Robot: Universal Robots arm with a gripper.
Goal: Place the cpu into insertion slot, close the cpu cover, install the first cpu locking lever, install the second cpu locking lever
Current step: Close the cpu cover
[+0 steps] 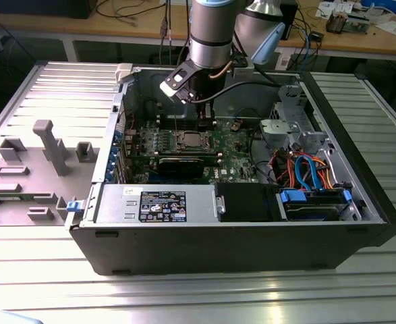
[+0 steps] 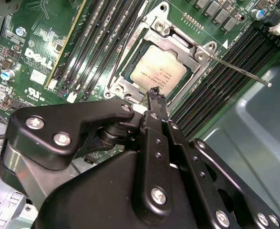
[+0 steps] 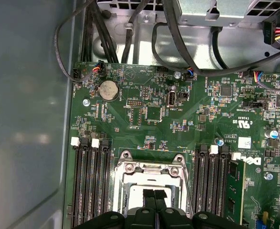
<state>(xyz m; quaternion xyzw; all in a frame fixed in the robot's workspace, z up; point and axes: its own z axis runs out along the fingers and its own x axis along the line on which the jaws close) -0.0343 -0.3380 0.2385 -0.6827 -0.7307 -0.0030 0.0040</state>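
The cpu lay flat in the insertion slot, its dull silver top facing up, and the cpu cover appeared to be down around it, though the second wrist view left it unclear whether the frame sat fully flush. A thin locking lever stuck out from one corner of the frame, across the memory slots and apart from the socket. The tool hung just above the socket's near edge with its two black fingertips pressed together and nothing between them; in the first wrist view the tool overlapped the frame. All this sat on the green circuit board inside an open computer case lying on a ribbed metal surface.
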